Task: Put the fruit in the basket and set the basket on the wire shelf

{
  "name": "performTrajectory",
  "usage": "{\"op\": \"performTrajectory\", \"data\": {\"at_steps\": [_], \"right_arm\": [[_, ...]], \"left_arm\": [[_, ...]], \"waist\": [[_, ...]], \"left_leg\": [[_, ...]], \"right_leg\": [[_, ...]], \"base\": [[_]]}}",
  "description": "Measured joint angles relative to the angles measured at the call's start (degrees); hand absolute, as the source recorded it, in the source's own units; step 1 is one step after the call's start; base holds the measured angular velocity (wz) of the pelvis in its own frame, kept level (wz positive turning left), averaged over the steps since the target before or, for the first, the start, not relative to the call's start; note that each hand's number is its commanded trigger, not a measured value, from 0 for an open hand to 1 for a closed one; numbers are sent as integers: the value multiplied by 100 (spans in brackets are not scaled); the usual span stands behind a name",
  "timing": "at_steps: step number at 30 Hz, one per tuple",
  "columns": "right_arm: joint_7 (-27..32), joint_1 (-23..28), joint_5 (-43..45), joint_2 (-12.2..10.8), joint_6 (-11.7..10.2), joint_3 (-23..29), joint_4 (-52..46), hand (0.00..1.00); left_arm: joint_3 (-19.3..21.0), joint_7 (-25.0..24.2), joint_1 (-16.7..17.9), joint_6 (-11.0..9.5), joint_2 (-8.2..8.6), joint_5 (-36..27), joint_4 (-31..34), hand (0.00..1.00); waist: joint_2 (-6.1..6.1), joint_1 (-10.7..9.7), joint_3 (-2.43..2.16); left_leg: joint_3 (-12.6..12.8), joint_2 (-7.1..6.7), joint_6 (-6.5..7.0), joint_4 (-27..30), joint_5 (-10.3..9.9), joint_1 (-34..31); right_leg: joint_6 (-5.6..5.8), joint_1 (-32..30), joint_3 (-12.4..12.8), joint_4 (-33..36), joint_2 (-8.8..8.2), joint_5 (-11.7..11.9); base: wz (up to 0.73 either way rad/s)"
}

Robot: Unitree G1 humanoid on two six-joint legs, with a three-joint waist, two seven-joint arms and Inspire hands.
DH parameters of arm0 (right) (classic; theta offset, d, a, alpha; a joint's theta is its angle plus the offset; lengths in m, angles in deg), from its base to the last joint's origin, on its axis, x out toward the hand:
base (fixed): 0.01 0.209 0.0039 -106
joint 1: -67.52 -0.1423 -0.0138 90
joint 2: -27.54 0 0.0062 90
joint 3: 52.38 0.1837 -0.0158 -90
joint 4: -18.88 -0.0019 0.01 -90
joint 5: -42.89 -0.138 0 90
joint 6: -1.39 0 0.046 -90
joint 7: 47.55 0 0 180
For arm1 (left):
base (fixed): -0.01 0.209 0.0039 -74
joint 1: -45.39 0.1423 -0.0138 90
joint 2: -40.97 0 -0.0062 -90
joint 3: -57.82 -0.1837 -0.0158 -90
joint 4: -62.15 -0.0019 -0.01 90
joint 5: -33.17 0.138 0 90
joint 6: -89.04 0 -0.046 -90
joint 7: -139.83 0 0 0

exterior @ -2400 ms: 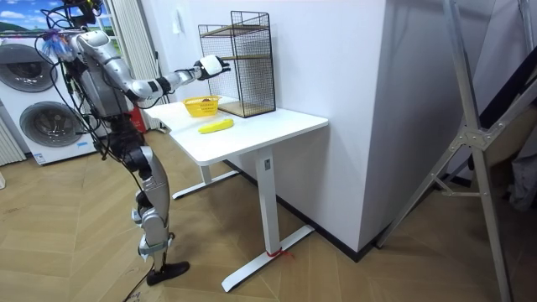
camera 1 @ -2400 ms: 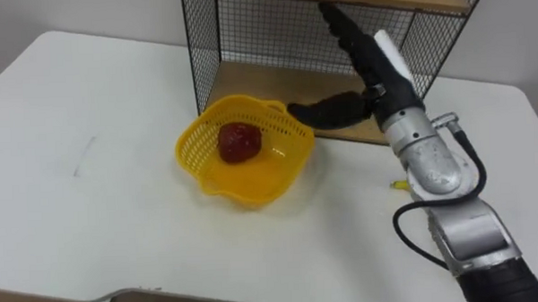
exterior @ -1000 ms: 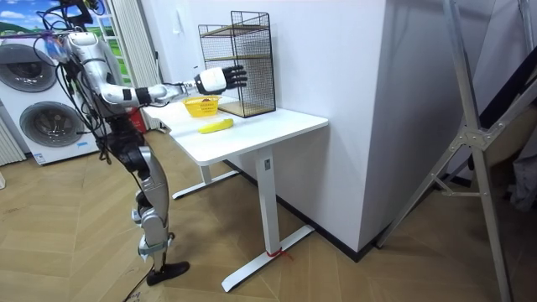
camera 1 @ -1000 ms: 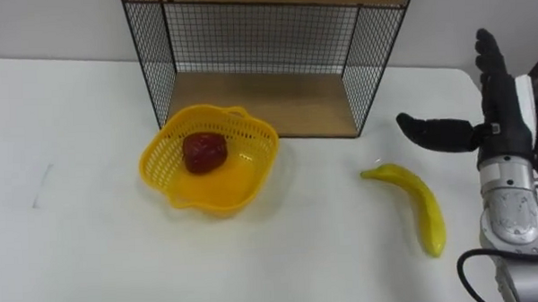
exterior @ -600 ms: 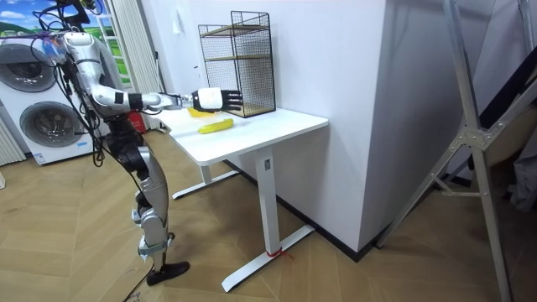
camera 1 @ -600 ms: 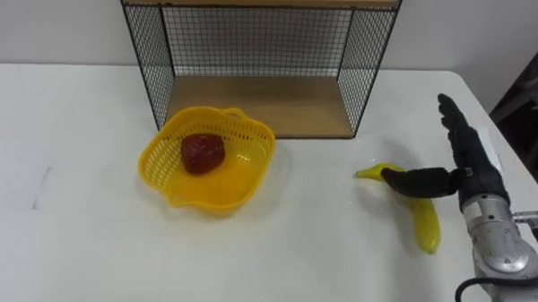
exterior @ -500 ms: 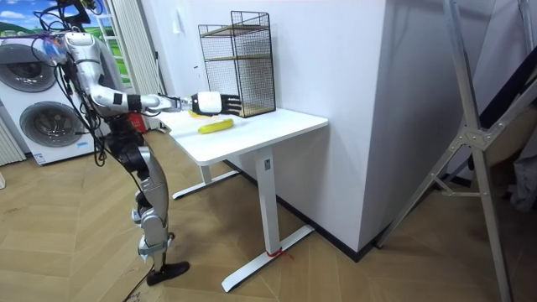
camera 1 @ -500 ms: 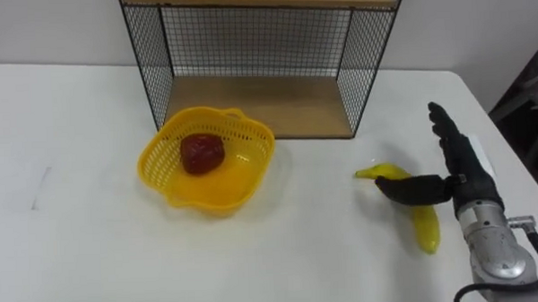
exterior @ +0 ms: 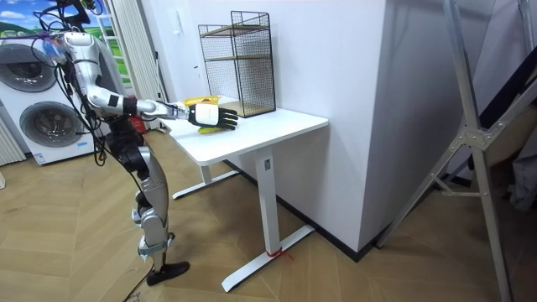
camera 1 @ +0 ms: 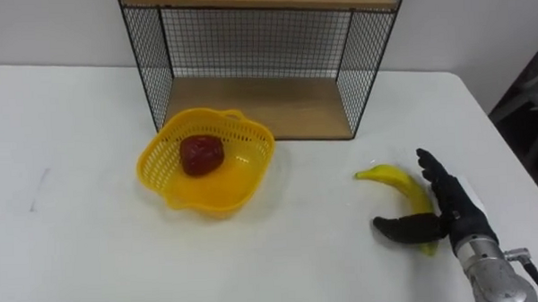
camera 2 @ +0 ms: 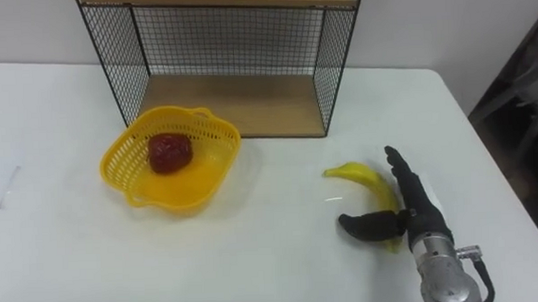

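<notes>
Beneath right hand [camera 1: 451, 211], banana [camera 1: 396, 176] seems half-hidden.

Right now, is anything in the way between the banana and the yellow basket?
No. Just bare white table lies between the banana and the basket. The open right hand is at the banana.

No word, number or sign can be read anywhere in the scene. A faint grey mark [camera 1: 39, 188] on the left of the white worktop [camera 1: 93, 256] is too slight to tell as writing. A coloured picture [exterior: 18, 28] at the room view's left is too small to make out.
</notes>
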Motion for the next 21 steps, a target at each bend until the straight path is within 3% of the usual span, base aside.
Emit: {"op": "performTrajectory", "data": {"at_steps": [1,2,3,4,9,15,21], "right_arm": [[-32,-1,77,0,-104,5,183,0],[-60,-18,125,1,-160,7,270,51],[-140,-70,211,5,-209,7,429,82],[-175,-91,225,7,-218,10,513,100],[-187,-358,552,-2,-351,141,1123,100],[-116,-555,916,8,-354,290,1424,100],[-33,-588,1136,11,-346,422,1492,100]], "left_arm": [[32,0,26,36,-1,0,1,0],[56,1,30,68,-1,4,12,0],[101,6,68,113,-1,4,47,0],[105,15,95,125,-1,4,59,0],[103,77,100,230,-23,5,65,0],[104,77,100,414,-34,39,86,0],[104,71,98,421,-36,282,180,0]], "waist": [[-16,1,-8],[-26,-5,-8],[-50,-16,-22],[-58,-9,-32],[-150,1,-43],[-167,8,-45],[-168,20,-46]], "left_leg": [[-23,-2,0,1,0,32],[-31,-2,0,-3,0,62],[-45,-2,-2,-8,-3,104],[-46,-2,-2,-8,-4,107],[-85,-13,14,17,-16,117],[-191,-17,14,78,-20,99],[-225,-17,7,97,-25,105]], "right_leg": [[-1,68,-2,-54,4,1],[-1,90,-5,-54,5,1],[2,112,-6,-62,6,-1],[2,115,-8,-64,7,-2],[4,181,-50,-116,-4,2],[0,233,-119,-152,-4,16],[0,274,-155,-163,2,15]], "base": [[7],[8],[3],[0],[4],[7],[4]]}}
